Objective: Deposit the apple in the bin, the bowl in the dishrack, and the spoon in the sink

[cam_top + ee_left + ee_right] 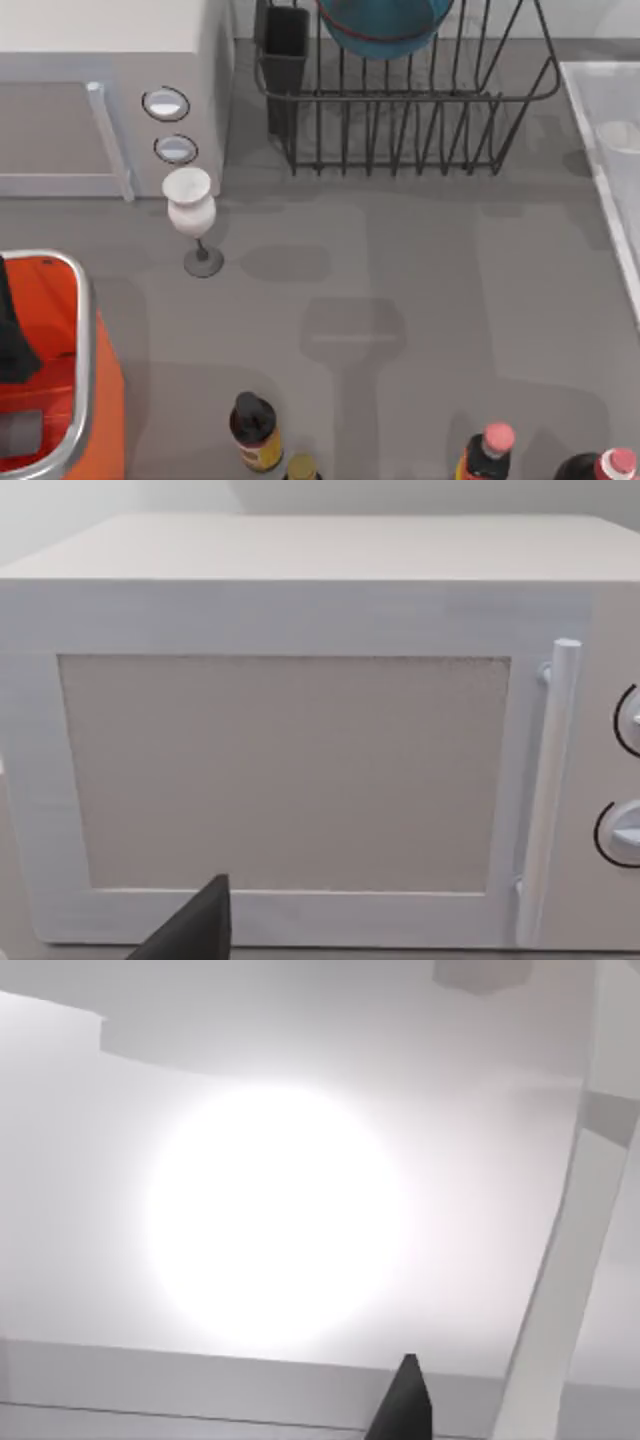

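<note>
**Bowl racked, my left arm over the bin**

The teal bowl [385,25] stood in the dishrack [420,110], just right of its black cutlery cup [284,50]. My left arm hung over the orange bin [85,340]; the sink [600,130] sat right of the dishrack. How my fingers stood, I cannot tell.

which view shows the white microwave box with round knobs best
The left wrist view: the white microwave box faces it squarely, with door, handle and knobs. The top view catches its top and front by the table's left. The right wrist view gives nothing recognisable of it.
</note>
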Robot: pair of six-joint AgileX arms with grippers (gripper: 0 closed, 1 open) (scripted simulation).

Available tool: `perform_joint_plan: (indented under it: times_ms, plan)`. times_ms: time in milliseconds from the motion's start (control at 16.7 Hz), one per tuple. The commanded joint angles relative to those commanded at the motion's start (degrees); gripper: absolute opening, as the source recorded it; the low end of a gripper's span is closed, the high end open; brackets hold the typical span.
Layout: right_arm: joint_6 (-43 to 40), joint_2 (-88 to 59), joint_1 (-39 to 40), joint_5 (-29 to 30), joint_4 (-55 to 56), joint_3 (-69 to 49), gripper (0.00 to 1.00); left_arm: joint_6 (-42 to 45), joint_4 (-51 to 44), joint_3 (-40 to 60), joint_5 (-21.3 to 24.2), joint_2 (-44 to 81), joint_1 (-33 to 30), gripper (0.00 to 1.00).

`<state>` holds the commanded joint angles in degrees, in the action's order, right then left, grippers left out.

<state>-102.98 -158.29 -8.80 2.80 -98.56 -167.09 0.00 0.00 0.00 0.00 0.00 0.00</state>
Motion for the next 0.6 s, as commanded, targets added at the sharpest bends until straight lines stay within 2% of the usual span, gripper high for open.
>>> perform_joint_plan:
  times_ms: [600]
  plan:
    - [0.04, -16.57, 0.27, 0.2, -8.68, -25.53, 0.0, 0.0, 0.0, 0.0, 0.0, 0.0, 0.0, 1.0]
